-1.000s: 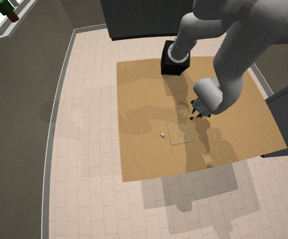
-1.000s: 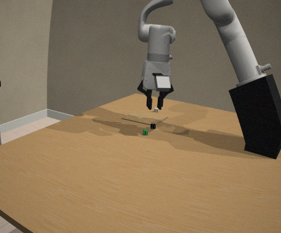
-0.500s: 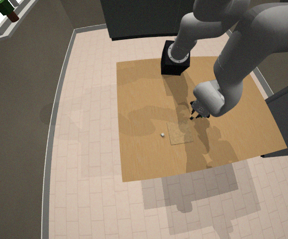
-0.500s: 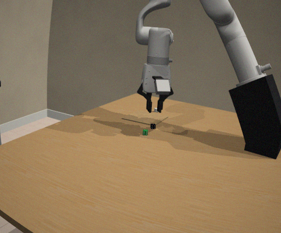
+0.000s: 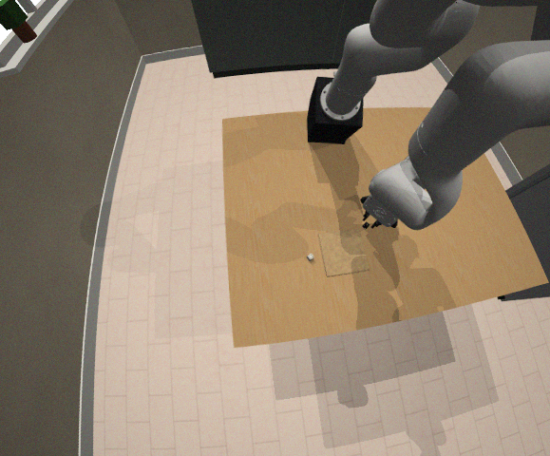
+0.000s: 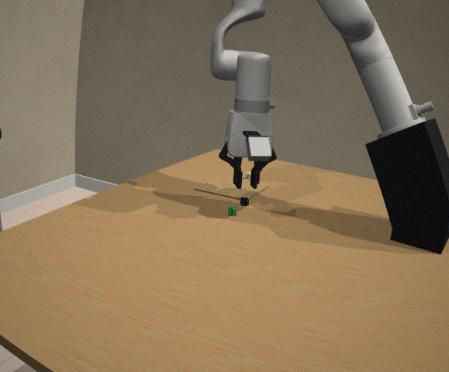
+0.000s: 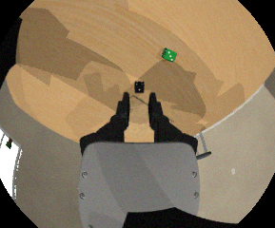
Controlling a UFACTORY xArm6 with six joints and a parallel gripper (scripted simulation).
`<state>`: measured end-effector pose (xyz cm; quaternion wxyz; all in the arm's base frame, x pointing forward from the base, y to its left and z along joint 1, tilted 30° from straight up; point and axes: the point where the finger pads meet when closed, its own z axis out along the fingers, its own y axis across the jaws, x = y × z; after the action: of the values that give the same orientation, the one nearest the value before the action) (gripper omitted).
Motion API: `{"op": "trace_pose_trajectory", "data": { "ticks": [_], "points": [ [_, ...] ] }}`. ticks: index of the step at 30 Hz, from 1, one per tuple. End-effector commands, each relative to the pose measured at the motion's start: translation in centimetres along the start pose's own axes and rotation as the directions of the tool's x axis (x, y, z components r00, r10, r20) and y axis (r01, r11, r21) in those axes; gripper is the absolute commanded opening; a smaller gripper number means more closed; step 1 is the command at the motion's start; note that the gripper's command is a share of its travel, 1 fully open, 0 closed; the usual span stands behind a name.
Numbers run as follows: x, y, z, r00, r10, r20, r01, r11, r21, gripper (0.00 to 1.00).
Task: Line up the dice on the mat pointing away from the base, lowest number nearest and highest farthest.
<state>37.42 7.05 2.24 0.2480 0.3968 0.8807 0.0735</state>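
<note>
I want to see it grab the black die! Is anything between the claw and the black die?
No. In the exterior view only air separates the gripper from the black die below it.
</note>
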Motion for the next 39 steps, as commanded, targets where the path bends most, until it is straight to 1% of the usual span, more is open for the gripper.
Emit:
{"op": "trace_pose_trajectory", "data": {
  "ticks": [1,10,39],
  "points": [
    [0.0,0.0,0.7,1.0,0.0,0.0,0.0,1.0,-0.005,0.31],
    [0.0,0.0,1.7,1.0,0.0,0.0,0.0,1.0,-0.005,0.31],
    [0.0,0.0,2.0,1.0,0.0,0.0,0.0,1.0,-0.005,0.31]
  ]
}}
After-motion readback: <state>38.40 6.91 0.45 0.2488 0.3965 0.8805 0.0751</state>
